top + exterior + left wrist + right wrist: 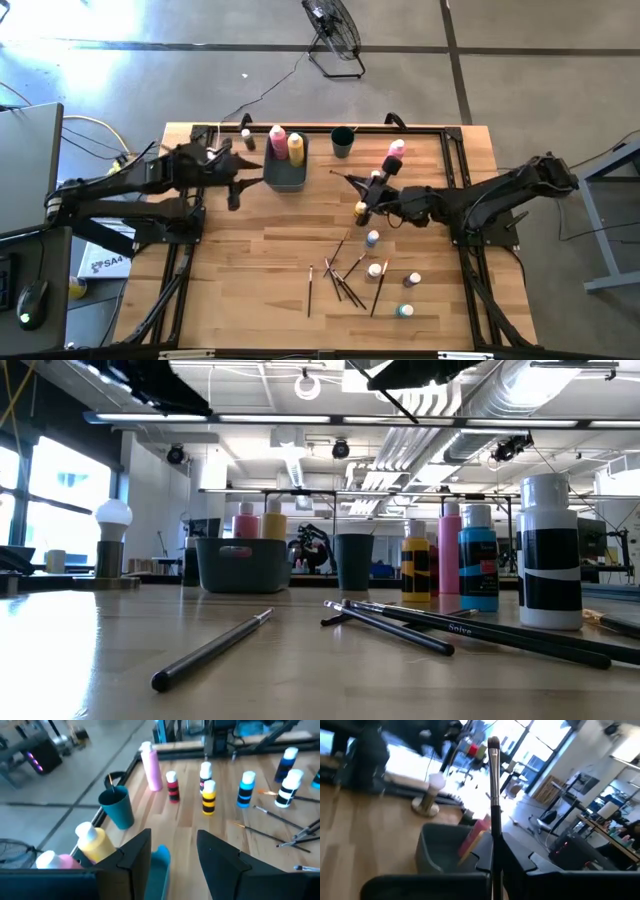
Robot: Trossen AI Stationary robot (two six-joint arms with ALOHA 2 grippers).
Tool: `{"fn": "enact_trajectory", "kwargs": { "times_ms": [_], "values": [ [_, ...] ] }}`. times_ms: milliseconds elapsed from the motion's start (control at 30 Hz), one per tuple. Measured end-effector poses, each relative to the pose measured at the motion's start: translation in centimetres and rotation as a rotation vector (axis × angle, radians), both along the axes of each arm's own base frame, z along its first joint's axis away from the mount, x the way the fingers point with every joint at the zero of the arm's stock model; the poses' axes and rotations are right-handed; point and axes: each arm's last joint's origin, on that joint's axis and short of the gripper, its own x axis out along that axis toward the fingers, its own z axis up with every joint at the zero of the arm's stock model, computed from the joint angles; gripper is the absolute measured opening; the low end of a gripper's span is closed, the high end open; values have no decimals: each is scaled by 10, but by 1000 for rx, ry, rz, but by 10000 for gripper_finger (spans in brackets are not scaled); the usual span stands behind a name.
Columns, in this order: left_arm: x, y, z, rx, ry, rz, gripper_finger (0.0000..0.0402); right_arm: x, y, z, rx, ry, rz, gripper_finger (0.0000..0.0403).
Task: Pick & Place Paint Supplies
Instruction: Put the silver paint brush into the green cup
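Nearest the table-level camera, a loose paintbrush (210,651) lies flat on the wooden table (250,290), with more brushes (345,280) and small capped bottles (412,280) scattered behind it. Mid-table, the right gripper (362,191) is clamped tight on another brush (493,780), held slanted between its fingers. Farther back stand the teal cup (342,142) and the grey bin (285,175), which holds the pink and yellow squeeze bottles (287,143). The left gripper (240,170) hovers half open and empty beside the bin. The brush probably wants lowering handle-first into the cup, turned vertical.
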Motion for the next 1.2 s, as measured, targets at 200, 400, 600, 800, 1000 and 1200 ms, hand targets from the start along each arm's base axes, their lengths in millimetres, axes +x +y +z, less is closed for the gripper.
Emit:
{"fn": "enact_trajectory", "kwargs": {
  "times_ms": [200, 400, 600, 800, 1000, 1200],
  "values": [
    [-18, -8, -26, 13, -146, -104, 155, -5, -22, -9, 43, -213, 51, 10],
    [-24, -13, -45, 53, -308, -228, 154, -16, -41, -19, 150, -441, 258, 10],
    [-18, -12, -77, 74, -420, -265, 154, -23, -47, -25, 198, -516, 324, 10],
    [-16, -8, -95, 51, -498, -156, 154, -23, -46, -24, 203, -520, 371, 10],
    [-15, -7, -94, -13, -520, -114, 154, -21, -45, -26, 237, -529, 408, 10],
    [-11, -8, -97, -26, -489, -172, 154, -9, -44, -37, 241, -577, 465, 9]
  ]
}}
